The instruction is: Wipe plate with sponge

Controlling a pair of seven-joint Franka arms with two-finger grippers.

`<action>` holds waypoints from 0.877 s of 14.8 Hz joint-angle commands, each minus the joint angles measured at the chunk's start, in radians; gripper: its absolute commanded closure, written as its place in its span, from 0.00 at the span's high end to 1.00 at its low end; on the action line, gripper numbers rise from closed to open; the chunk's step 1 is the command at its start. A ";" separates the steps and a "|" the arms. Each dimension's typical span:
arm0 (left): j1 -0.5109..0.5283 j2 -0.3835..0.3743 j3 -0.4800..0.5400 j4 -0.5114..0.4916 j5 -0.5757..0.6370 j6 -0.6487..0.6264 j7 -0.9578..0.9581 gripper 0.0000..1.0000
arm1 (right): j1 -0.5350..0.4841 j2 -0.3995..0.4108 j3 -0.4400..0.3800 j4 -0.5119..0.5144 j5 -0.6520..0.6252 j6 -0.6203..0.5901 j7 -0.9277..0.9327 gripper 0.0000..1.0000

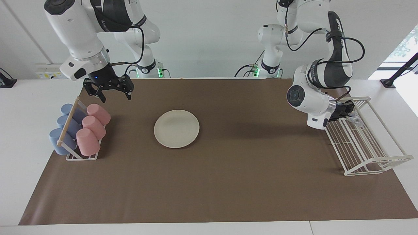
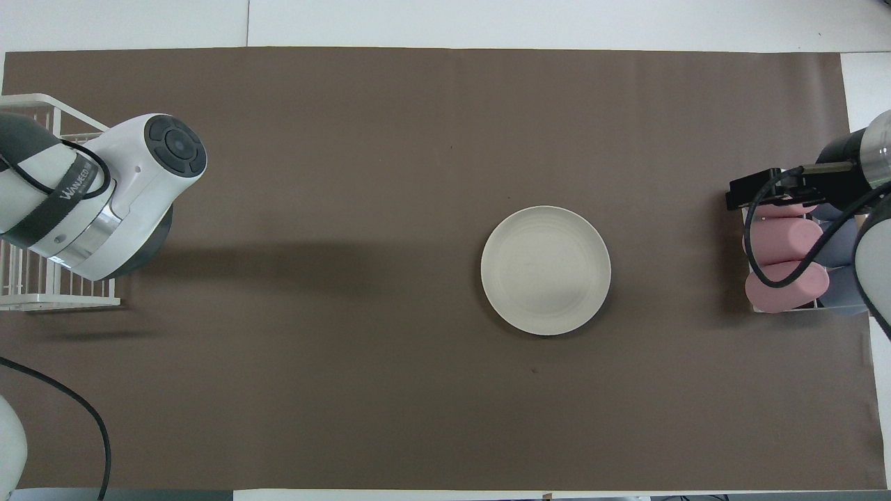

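The cream-white plate lies flat on the brown mat, toward the right arm's end of the table; it also shows in the overhead view. The silvery-grey sponge lies in the white wire rack at the left arm's end. My left gripper reaches into that rack, right at the sponge; in the overhead view the arm hides both. My right gripper is open and empty, up in the air over the cup rack's end farthest from the robots.
A cup rack with pink and blue cups lying on their sides stands at the right arm's end of the mat. The wire rack's corner shows in the overhead view. The brown mat covers the table's middle.
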 commanded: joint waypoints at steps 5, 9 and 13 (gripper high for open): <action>0.029 -0.025 -0.004 -0.062 0.018 0.072 -0.057 0.00 | -0.011 0.003 -0.033 0.046 -0.021 -0.016 -0.047 1.00; 0.029 -0.024 -0.005 -0.051 0.017 0.078 -0.053 0.95 | -0.008 0.003 -0.033 0.055 -0.022 -0.042 -0.050 1.00; 0.029 -0.025 -0.005 -0.047 0.004 0.090 -0.047 1.00 | -0.014 0.003 -0.036 0.055 -0.024 -0.044 -0.050 1.00</action>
